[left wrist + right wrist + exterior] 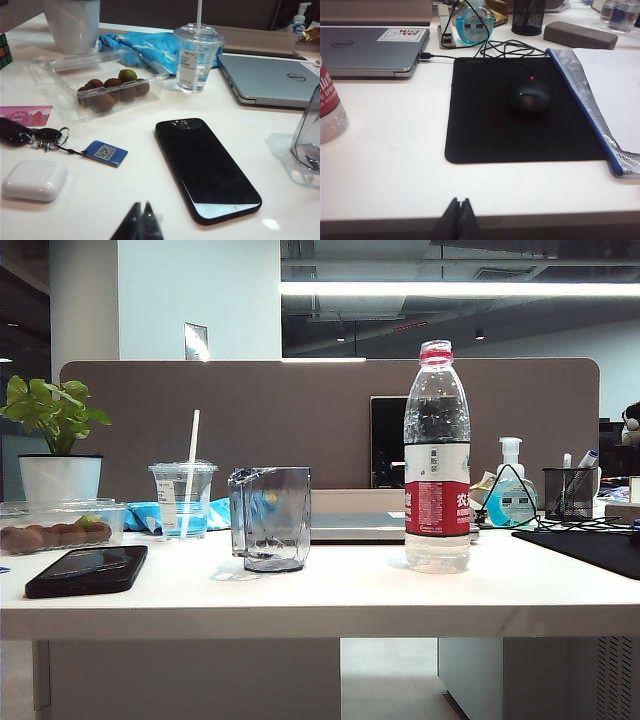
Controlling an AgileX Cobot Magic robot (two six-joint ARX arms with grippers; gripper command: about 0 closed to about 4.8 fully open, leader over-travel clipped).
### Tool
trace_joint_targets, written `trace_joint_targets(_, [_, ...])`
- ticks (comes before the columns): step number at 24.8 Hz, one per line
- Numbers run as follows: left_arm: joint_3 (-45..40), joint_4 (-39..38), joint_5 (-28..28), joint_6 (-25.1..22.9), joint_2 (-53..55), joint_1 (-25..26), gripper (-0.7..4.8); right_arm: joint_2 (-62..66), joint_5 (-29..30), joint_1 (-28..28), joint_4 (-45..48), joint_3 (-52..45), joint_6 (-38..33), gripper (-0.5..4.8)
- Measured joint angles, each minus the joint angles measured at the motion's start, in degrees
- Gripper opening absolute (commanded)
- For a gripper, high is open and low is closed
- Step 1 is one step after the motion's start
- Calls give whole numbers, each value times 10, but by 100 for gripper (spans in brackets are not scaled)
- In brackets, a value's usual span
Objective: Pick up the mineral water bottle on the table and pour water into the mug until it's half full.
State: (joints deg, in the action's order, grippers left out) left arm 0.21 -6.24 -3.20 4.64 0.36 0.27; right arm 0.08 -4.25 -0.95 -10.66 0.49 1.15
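The mineral water bottle [437, 455] stands upright right of centre on the white table [330, 605], uncapped, with a red-and-white label; its lower side shows in the right wrist view [330, 102]. The clear smoky mug [270, 518] stands a short way to its left, empty; one side of it shows in the left wrist view [308, 132]. My left gripper [140, 205] is shut with nothing in it, back near the table's front by a black phone [206, 167]. My right gripper [460, 201] is shut and empty at the table's front edge. Neither gripper shows in the exterior view.
A lidded cup with a straw [183, 498], a fruit box [107, 85], keys [37, 136], a white earbud case [34, 180] and a plant pot [60, 475] sit on the left. A laptop [372, 50], mouse [529, 96] on a black pad [520, 112], sanitizer [510, 490] and pen holder [568, 490] are on the right.
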Motion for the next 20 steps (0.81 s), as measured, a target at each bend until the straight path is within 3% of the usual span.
trace_joint_targets(14, [0,3,0,2,0,0,-4,0,0,0,9,0,0,-1])
trace_joint_targets(20, [136,17,-84,49,0,0,-4,0,1,0,109,116,-26,-1])
